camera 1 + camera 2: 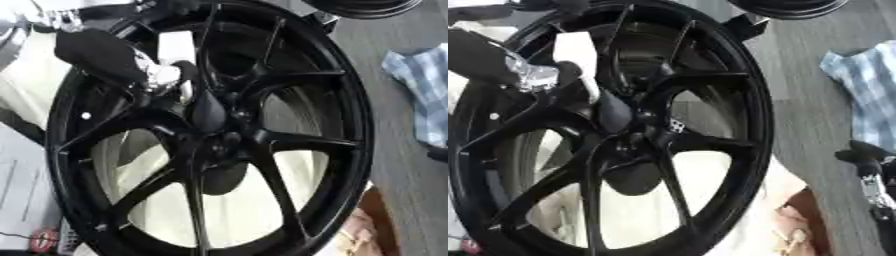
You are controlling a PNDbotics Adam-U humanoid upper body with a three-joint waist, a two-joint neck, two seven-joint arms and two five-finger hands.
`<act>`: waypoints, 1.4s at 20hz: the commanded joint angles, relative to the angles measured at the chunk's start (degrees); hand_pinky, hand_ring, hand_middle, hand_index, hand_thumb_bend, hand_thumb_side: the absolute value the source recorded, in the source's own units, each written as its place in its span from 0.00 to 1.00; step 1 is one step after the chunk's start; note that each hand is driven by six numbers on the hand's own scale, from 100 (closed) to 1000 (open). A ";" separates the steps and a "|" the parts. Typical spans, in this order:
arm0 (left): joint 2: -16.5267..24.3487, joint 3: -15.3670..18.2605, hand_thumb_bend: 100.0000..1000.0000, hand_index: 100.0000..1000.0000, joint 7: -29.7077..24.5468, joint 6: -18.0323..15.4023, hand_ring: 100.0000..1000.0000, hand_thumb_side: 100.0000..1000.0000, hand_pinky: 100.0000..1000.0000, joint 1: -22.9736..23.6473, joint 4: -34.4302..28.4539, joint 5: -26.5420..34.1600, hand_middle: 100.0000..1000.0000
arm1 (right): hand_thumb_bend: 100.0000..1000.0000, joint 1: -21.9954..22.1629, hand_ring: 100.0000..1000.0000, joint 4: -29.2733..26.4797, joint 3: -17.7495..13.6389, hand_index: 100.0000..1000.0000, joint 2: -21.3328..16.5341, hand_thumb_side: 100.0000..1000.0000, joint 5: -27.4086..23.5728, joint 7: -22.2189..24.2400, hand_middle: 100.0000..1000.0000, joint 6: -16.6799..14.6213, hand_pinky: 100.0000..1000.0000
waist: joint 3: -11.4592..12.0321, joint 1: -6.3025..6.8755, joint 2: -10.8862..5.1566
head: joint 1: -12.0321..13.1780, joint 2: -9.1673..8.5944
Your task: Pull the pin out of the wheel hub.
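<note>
The black wheel (210, 130) filled the view, lying face up. The left hand (188, 80) reached in from 10 o'clock, its fingers down at the hub (214, 120); whether they were curled on anything could not be told. The pin itself could not be made out — presumably small, stiff and slick, best taken at its exposed head. The right hand (868, 185) sat idle at 4 o'clock, its fingers unclear.
</note>
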 commanded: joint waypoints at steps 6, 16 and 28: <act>0.58 1.33 0.15 0.96 -1.09 0.36 0.93 0.57 0.96 -0.54 2.87 -0.04 0.85 | 0.00 -0.48 0.75 -1.17 0.20 0.77 0.89 0.66 1.46 0.00 0.61 0.84 1.00 | -0.12 -0.21 0.02 | 0.67 -1.60; -0.26 1.69 0.12 0.94 -4.02 -1.83 0.92 0.61 0.94 -1.42 4.21 1.81 0.84 | 0.00 -0.89 0.75 -1.17 0.42 0.77 1.59 0.68 2.00 -0.49 0.61 1.86 1.00 | -0.46 0.05 0.77 | -0.40 -3.40; -0.61 1.92 0.06 0.84 -6.63 -3.68 0.85 0.51 0.88 -1.94 4.83 1.83 0.74 | 0.00 -1.22 0.75 -1.17 0.61 0.77 1.80 0.70 1.80 -0.89 0.61 2.95 1.00 | -0.71 0.29 0.97 | -0.64 -4.33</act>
